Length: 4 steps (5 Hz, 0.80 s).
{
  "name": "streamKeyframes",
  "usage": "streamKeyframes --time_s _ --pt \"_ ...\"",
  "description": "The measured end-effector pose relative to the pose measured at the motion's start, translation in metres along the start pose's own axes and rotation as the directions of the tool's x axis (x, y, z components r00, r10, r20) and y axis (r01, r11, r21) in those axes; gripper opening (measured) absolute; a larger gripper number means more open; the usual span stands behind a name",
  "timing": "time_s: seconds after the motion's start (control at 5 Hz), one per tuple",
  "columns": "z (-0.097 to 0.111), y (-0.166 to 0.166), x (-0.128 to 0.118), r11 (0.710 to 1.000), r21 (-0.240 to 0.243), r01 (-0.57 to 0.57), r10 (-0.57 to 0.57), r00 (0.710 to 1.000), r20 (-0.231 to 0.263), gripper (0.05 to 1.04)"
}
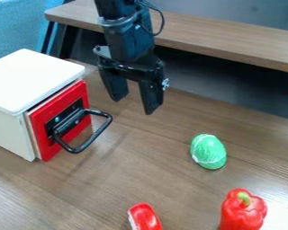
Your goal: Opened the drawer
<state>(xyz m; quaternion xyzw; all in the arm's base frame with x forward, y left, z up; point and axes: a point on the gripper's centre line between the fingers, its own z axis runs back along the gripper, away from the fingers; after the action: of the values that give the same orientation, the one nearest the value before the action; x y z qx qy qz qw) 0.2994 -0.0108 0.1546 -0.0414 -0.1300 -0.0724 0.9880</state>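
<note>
Drawer: your drawer [79, 87] is at the left of the frame, its red front close to the white cabinet [32, 76] and seemingly all but shut; you can't judge the inner gap fully.
Handle: the black loop [96, 135] stands out from the red front toward the centre. If you come in too high or too far out, a finger may pass over the bar or knock it instead of hooking it.
Gripper: it hangs at upper centre, fingers well apart with nothing between them, beside the handle and away from it. You would have to bring it left and down; a poor angle could wedge a fingertip against the red front.
Cabinet: it looks light (my guess, since I see no fixing), so a hard pull may drag the whole box over the desk [140, 152] with the drawer still in it. A sideways pull could bind the drawer.
Green toy: the rounded green piece [208, 152] lies right of centre, well apart from the handle; only a wide swing should threaten it.
Lower edge: a red piece [145, 218] lies at bottom centre and the red pepper [242, 214] at lower right. Overshoot your pull toward the bottom and you could bump the nearer one.
</note>
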Motion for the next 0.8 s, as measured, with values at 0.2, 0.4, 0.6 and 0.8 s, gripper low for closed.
streamKeyframes --time_s 0.2,0.4,0.6,0.8 --pt "-0.008 0.001 -0.002 1.000 -0.002 -0.004 0.004 1.000 -0.027 0.998" --pt "-0.028 0.012 -0.007 0.999 -0.005 -0.033 0.032 0.995 -0.096 0.998" --pt "-0.037 0.022 -0.010 0.999 0.001 -0.053 0.053 0.991 -0.123 0.998" --pt "-0.053 0.031 -0.009 0.995 0.044 -0.088 0.094 0.985 -0.147 0.998"
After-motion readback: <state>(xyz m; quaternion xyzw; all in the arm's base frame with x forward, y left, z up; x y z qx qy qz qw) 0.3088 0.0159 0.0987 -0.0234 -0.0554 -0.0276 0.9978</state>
